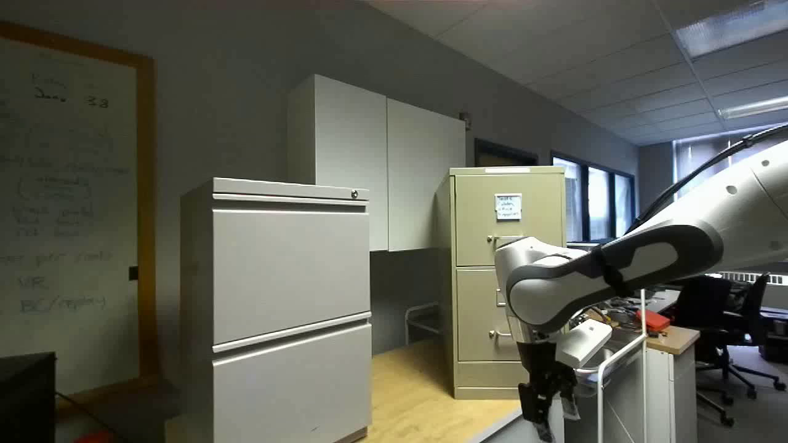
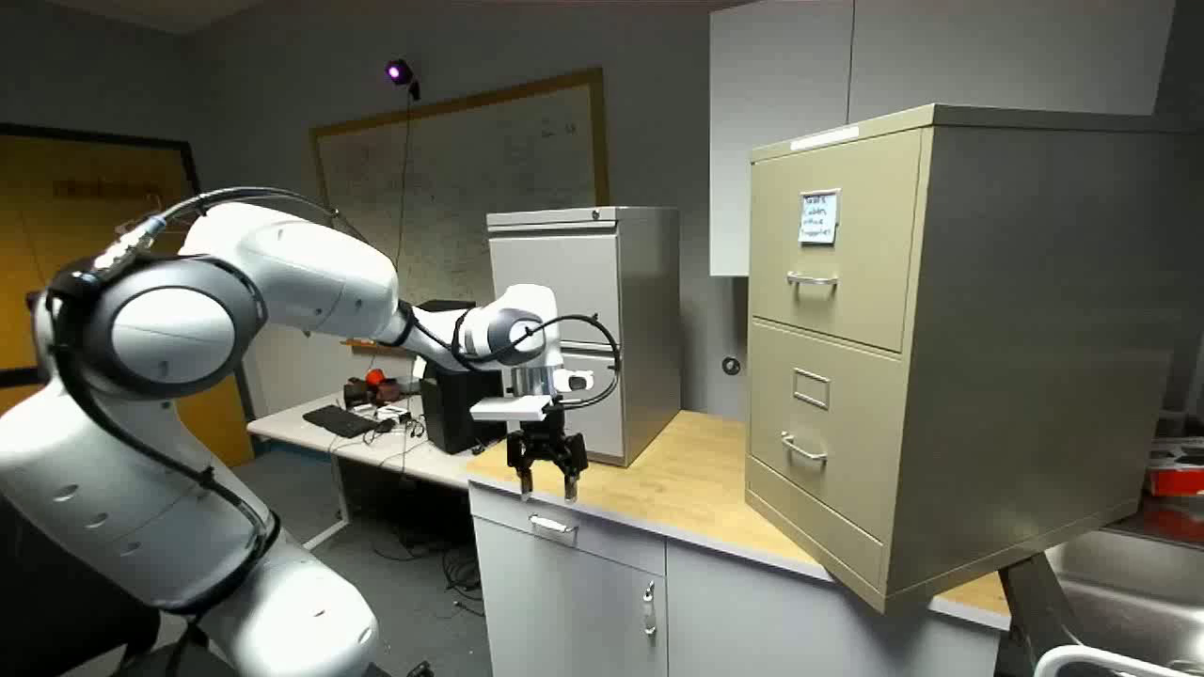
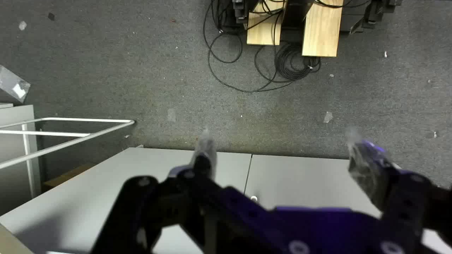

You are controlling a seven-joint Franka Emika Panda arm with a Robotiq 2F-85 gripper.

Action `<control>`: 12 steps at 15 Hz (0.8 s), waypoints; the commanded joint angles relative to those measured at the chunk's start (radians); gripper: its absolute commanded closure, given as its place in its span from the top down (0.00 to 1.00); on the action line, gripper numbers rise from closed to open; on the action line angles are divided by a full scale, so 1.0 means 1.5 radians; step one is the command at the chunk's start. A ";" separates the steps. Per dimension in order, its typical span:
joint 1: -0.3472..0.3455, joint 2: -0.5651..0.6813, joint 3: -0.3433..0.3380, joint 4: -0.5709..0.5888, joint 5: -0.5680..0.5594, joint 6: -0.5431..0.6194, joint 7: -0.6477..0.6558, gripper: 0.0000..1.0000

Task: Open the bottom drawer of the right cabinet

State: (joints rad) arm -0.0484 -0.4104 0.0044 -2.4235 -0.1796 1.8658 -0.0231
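Note:
The right cabinet is tan metal with stacked drawers and a white paper sheet on its upper front; its dark side faces the camera in an exterior view. The bottom drawer is flush with the front, so it is closed; it also shows whole in an exterior view. Its small metal pull handle sits low on that front; the arm partly covers the drawer in an exterior view. My gripper points down, open and empty, apart from the cabinet. Its fingers are wide apart in the wrist view.
Both cabinets stand on a wooden countertop over pale grey base cupboards. The wide pale grey cabinet is beside the tan one. A white wire rack stands near the gripper. Cables lie on the floor.

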 commanded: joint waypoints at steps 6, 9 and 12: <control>0.005 0.000 -0.005 0.002 -0.002 0.001 0.002 1.00; 0.005 0.000 -0.005 0.002 -0.002 0.001 0.002 1.00; 0.001 0.017 -0.005 0.022 -0.015 0.004 0.003 1.00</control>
State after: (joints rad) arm -0.0481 -0.4099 0.0041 -2.4228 -0.1803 1.8713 -0.0226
